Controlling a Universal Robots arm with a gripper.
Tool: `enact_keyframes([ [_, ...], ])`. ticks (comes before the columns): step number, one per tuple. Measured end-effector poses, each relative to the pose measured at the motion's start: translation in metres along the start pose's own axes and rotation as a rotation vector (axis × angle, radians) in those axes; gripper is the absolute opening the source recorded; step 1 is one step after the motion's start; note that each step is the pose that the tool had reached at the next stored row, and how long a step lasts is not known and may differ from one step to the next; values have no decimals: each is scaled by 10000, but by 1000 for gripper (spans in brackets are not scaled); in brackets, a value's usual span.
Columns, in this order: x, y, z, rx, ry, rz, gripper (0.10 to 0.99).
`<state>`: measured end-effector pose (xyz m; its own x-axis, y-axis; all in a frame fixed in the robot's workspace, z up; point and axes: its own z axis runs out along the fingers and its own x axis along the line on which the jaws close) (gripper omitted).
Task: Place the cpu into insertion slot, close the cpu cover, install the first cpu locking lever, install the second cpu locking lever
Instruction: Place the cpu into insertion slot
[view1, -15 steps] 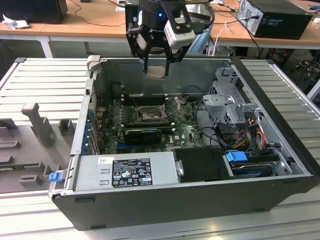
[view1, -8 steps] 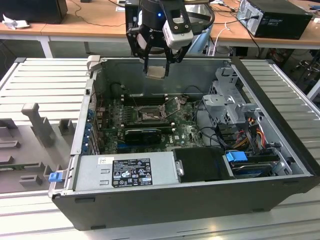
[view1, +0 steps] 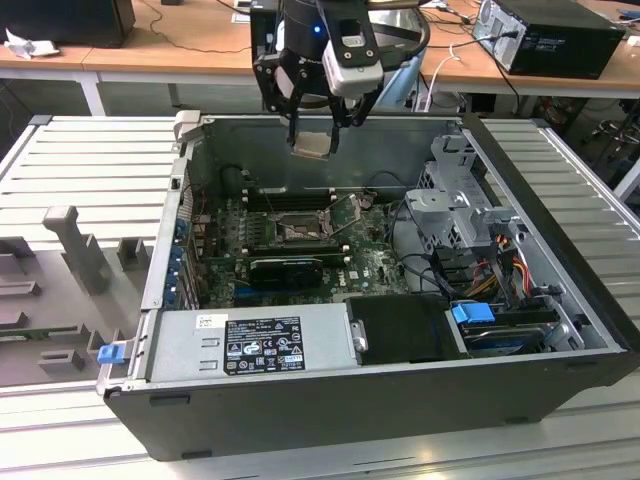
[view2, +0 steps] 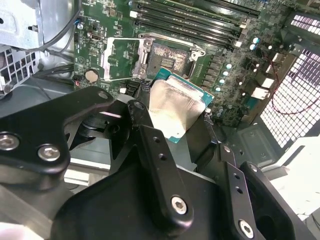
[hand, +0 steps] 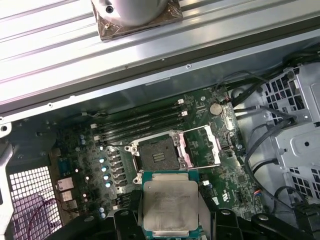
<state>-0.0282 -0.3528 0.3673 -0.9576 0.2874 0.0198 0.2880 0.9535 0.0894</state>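
Observation:
My gripper (view1: 313, 138) hangs above the open computer case, shut on the cpu (view1: 312, 144), a small tan-silver square chip held flat between the black fingers (view2: 150, 145). In both wrist views the cpu (view2: 176, 107) (hand: 170, 204) floats high over the green motherboard (view1: 370, 262). The insertion slot (view1: 300, 230) (view2: 167, 56) (hand: 157, 156) lies bare below, a black square socket with a silvery rim. The cpu cover (view2: 120, 59) (hand: 200, 145), a thin silvery frame, is swung open beside the slot.
Long black memory slots (view2: 190, 15) run beside the socket. A grey power supply (view1: 250, 342) fills the case's near side. A metal drive cage (view1: 460, 210) and loose cables (view1: 500, 262) sit at the exterior view's right. Case walls (view1: 400, 145) surround the board.

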Motion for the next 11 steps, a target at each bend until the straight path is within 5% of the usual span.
enact_keyframes([
  [11, 0, 0, 0, -15, -72, 814, 533],
])
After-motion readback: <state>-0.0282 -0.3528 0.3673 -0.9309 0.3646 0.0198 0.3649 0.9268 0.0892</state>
